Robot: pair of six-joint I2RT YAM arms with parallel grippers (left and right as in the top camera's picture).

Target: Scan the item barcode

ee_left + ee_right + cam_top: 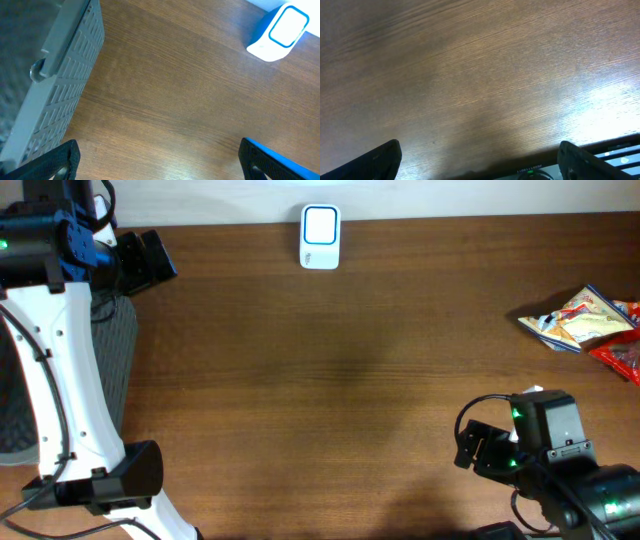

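Right claw (468, 446) gapes wide and empty, the snack packets (585, 320) lying well apart from it.

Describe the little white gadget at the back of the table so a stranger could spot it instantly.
Look along the far edge of the wooden table, about midway. A small white device stands there alone, probably the scanner. Unlike the grey basket on the left and the colourful snack packets on the right, it has a blue-outlined rounded window on its face.
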